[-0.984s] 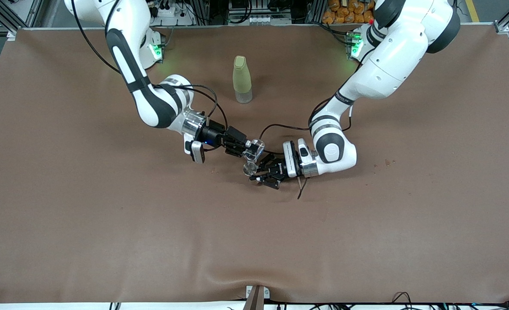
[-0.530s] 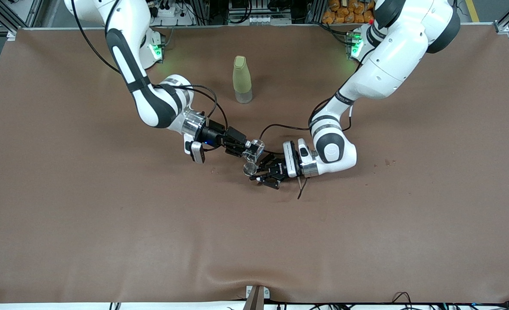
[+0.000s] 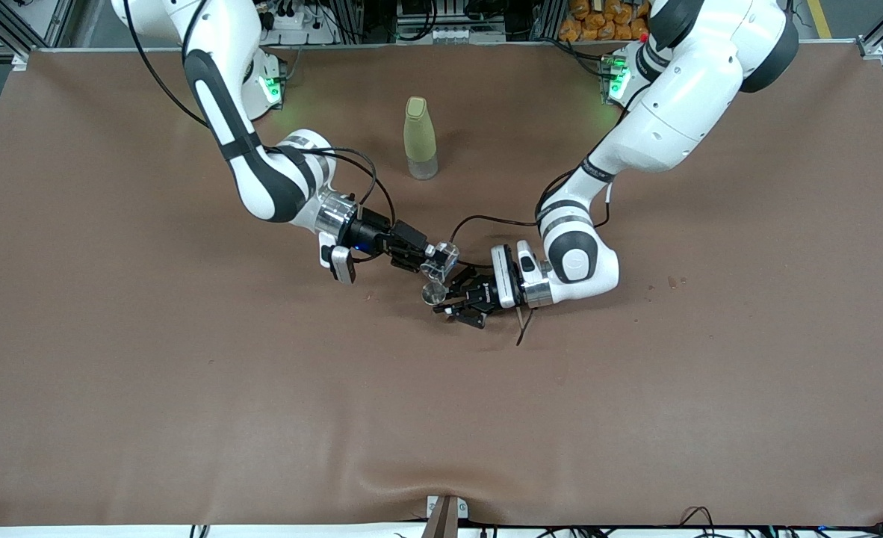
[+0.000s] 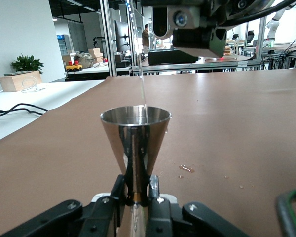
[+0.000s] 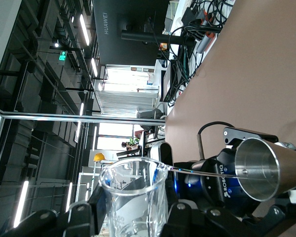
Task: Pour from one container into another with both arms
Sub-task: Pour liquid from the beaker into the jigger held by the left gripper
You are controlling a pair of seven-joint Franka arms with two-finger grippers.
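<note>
Glass cup [image 3: 440,261] held tipped in right gripper [image 3: 420,256], directly over metal measure [image 3: 433,294]. Measure upright, gripped at waist by left gripper [image 3: 453,299]. Thin stream [image 4: 142,89] runs from cup lip into measure. Bottle [image 3: 420,138] stands on table [image 3: 187,388] at 12 o'clock from the measure, well apart

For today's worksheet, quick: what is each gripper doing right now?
Left gripper: fingers shut on the small silvery hourglass-shaped metal measure.
Right gripper: fingers shut on the tiny clear glass cup, tilted over the measure.
</note>
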